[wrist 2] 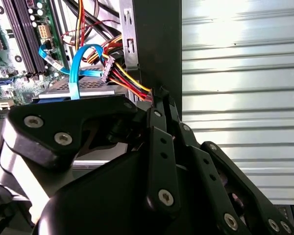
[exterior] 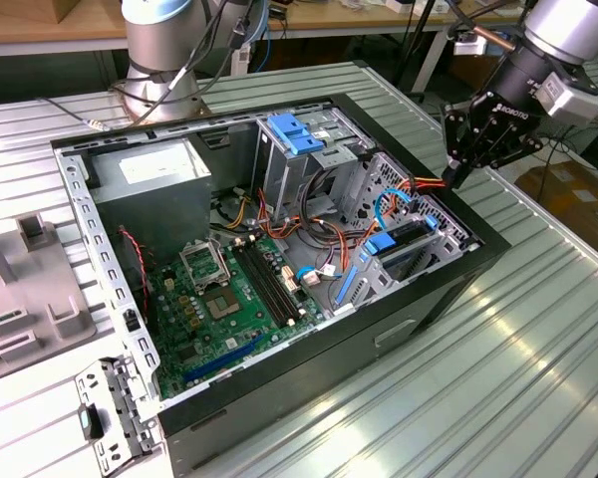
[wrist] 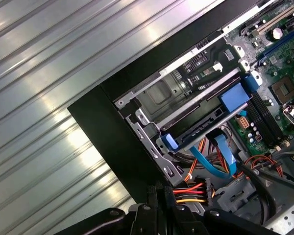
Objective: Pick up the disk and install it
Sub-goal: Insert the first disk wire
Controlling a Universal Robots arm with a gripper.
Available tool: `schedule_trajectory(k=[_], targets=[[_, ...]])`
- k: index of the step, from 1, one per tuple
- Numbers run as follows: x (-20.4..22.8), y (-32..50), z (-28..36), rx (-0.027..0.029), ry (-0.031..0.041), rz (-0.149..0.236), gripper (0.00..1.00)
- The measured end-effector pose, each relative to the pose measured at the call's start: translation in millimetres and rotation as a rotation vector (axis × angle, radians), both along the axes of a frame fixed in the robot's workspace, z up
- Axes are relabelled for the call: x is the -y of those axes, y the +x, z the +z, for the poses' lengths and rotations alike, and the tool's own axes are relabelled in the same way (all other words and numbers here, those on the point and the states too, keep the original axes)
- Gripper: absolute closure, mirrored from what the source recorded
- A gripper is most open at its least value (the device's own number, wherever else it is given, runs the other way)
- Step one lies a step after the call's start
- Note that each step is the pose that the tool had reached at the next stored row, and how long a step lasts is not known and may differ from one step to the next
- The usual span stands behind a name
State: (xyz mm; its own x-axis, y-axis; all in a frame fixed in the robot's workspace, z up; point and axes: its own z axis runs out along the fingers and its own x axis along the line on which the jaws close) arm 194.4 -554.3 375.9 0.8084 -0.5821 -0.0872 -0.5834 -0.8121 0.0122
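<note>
Disk (exterior: 407, 251) (bay-seated) below pincer (exterior: 462, 171)

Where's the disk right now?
The disk sits in the drive cage at the case's corner on the exterior view's right, beside the blue cable, with the end effector just above that corner, holding red, orange and yellow wires.

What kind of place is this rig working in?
Probably an electronics or robotics lab bench: an opened black desktop computer case lies on a ribbed aluminium table, with wooden workbenches behind and a black robot gripper above.
</note>
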Motion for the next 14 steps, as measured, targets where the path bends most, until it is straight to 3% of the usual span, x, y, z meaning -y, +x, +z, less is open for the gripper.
schedule_trajectory(k=[9, 14], targets=[[-0.4, -0.4, 0.1, 0.0, 0.0004, 0.002, 0.84], [0.9, -8.9, 0.2, 0.0001, 0.0004, 0.002, 0.84]])
